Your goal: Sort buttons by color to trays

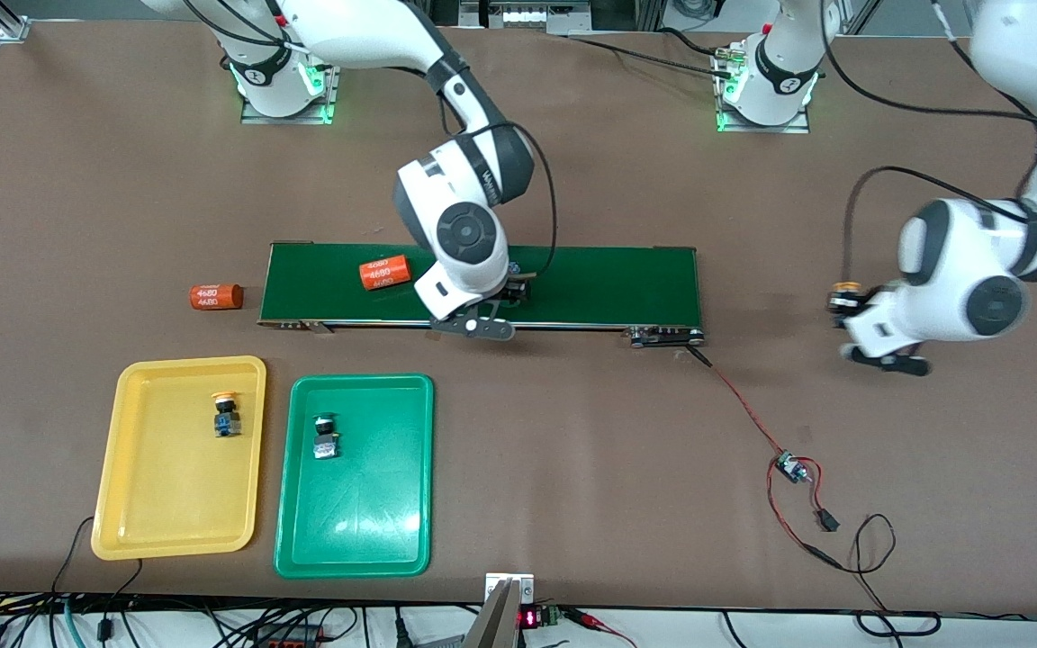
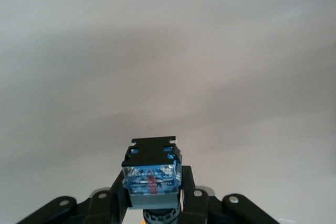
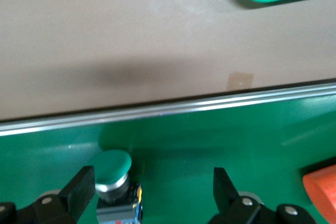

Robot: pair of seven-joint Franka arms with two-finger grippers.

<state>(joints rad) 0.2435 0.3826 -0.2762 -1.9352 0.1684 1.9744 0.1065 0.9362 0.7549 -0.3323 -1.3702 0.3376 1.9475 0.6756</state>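
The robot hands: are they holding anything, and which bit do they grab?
The left gripper holds a yellow-orange button by its blue-and-grey contact block. The right gripper, open over a green button on the belt, holds nothing.

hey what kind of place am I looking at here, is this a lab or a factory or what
Most likely a robotics lab test bench, not a factory line: two arms bolted to a brown table, a short green conveyor belt, a yellow tray and a green tray for sorting buttons, and loose wiring with a small circuit board.
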